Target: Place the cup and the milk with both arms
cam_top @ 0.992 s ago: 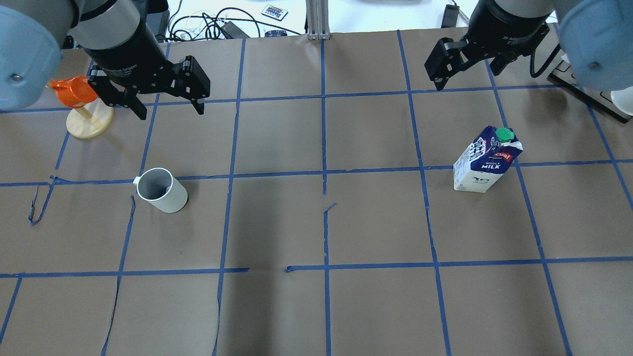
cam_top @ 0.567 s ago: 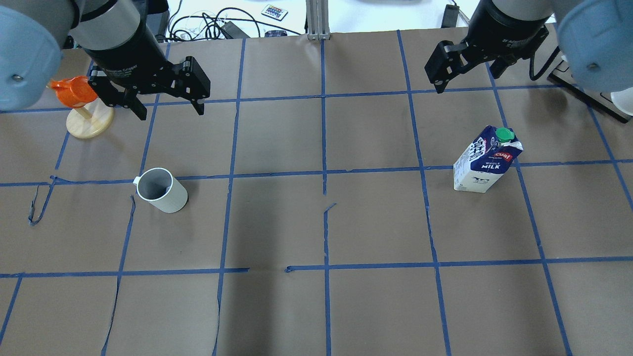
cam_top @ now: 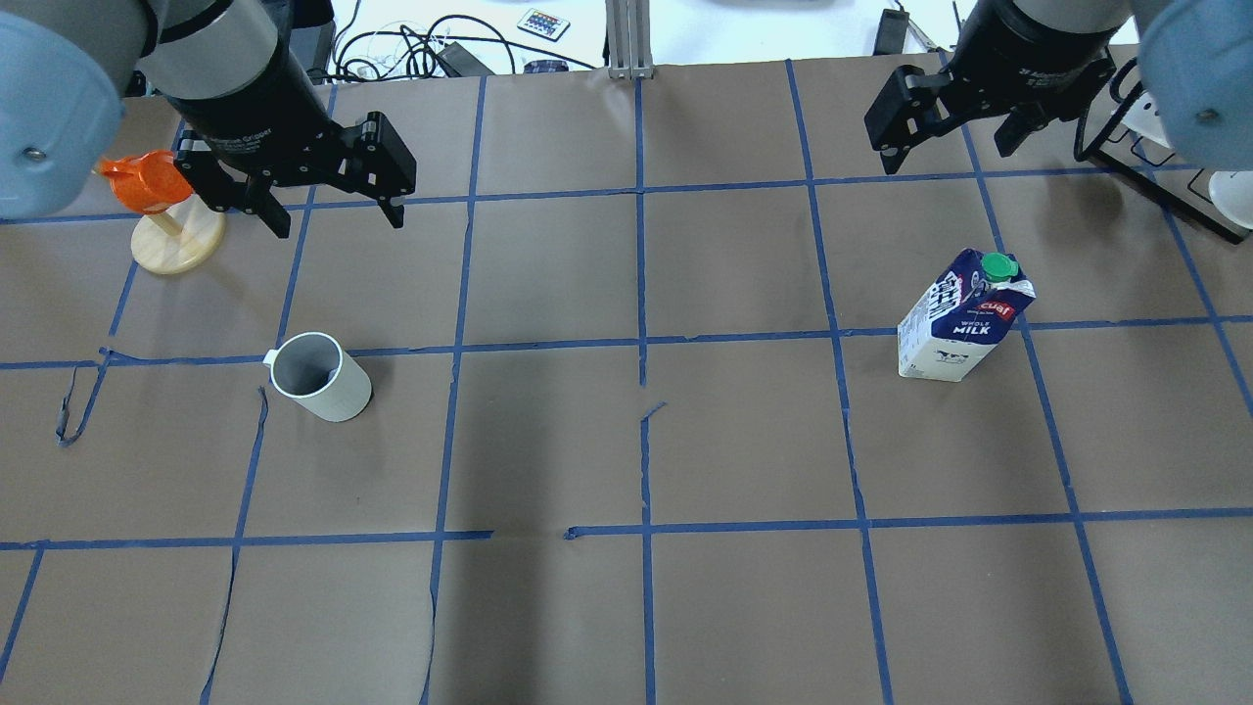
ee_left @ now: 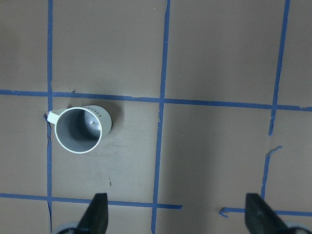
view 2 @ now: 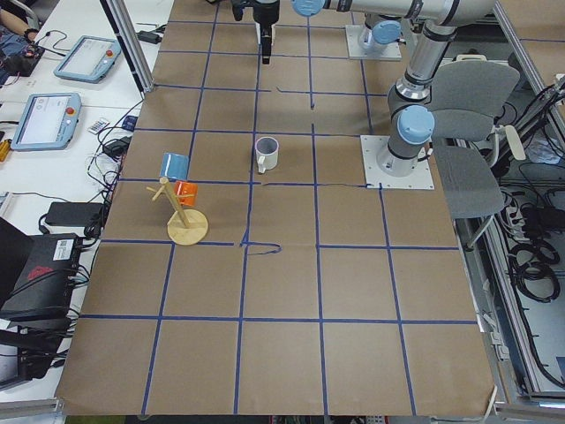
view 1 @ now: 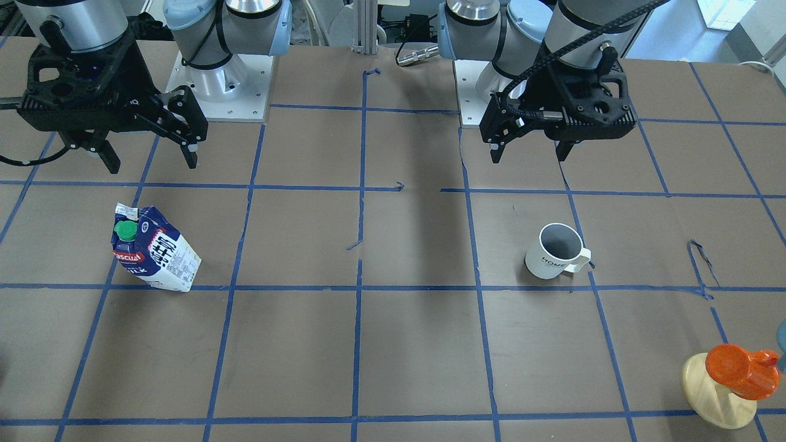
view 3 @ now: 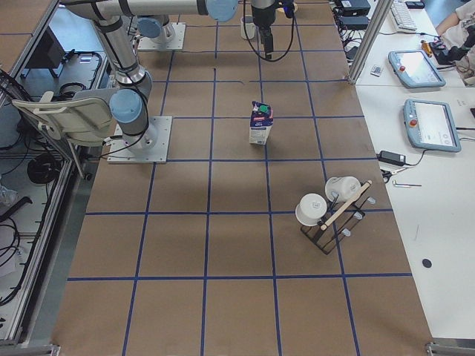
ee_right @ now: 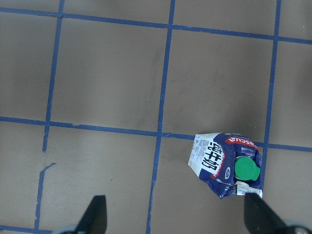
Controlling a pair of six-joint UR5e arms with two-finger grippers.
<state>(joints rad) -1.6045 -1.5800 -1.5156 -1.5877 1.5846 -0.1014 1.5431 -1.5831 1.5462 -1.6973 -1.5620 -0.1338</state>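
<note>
Standing upright, well apart: cup [cam_top: 321, 378], capped milk [cam_top: 964, 318].

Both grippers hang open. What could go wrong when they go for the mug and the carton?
1. The dark blue and white milk carton lies in line with one finger of the right gripper, not centred; a straight descent may topple it.
2. The white ceramic mug is likewise off-centre for the left gripper; a finger may strike its rim.

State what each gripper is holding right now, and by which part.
Nothing is held. The left gripper and right gripper are both open and empty; the cup and the milk stand free.
</note>
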